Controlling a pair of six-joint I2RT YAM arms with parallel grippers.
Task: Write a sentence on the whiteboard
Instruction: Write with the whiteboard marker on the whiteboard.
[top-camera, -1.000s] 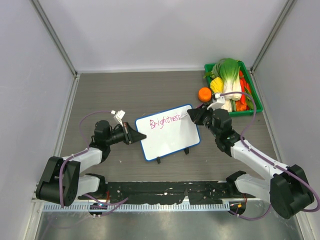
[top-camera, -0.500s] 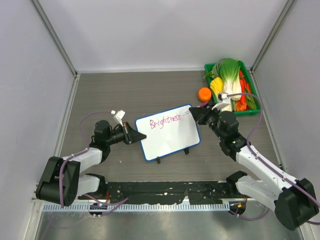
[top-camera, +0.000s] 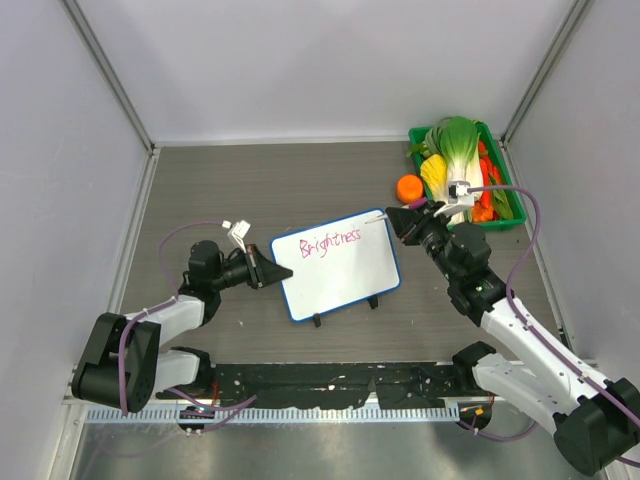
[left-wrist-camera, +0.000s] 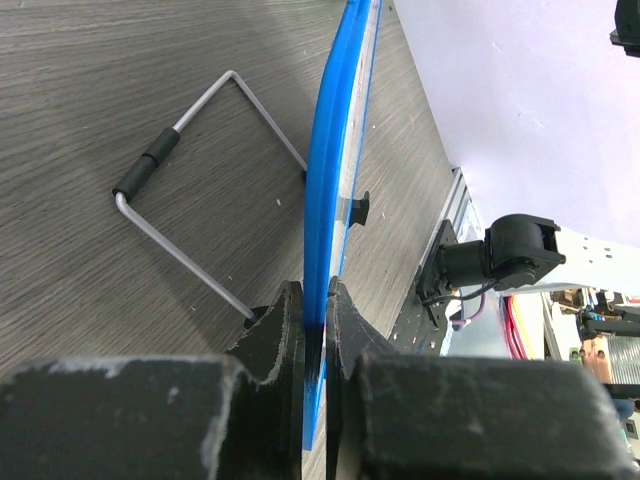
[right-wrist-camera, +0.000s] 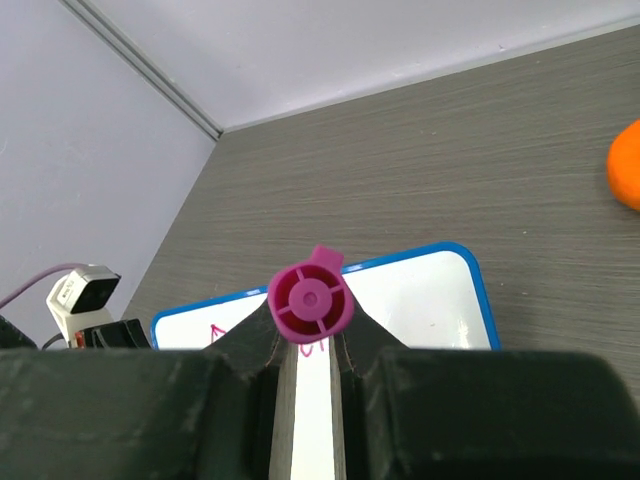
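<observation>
**Desk:** Item one, the left claw?

**Operator:** I log the left gripper (left-wrist-camera: 312, 318) as closed, its two fingers pinching the blue frame of the whiteboard (left-wrist-camera: 332, 150) at the edge. From above, that gripper (top-camera: 277, 272) sits at the board's left side, and the whiteboard (top-camera: 345, 275) extends away from it, propped at a slant on the table (top-camera: 250, 185). Behind the board, just beyond the fingers, I can see a bent wire stand (left-wrist-camera: 190, 185) with a black sleeve.

**Desk:** Item two, the right claw?

**Operator:** The right gripper (right-wrist-camera: 310, 335) is clamped on a magenta marker (right-wrist-camera: 310, 299), cap end facing the wrist camera. The whiteboard (right-wrist-camera: 425, 300) lies below and ahead of the fingers. From above, this gripper (top-camera: 402, 221) is at the board's upper right corner. I cannot tell whether the tip touches the surface.

**Desk:** Any writing?

**Operator:** One line in pink, the sentence (top-camera: 330, 241), reads "Brightness", running from near the left claw's side towards the right claw. I find no brand marks that I can read.

**Desk:** Other stock?

**Operator:** An orange (top-camera: 409, 187) just beyond the right gripper, and past it a green crate (top-camera: 513, 195) holding bok choy (top-camera: 455, 140) and other vegetables.
</observation>
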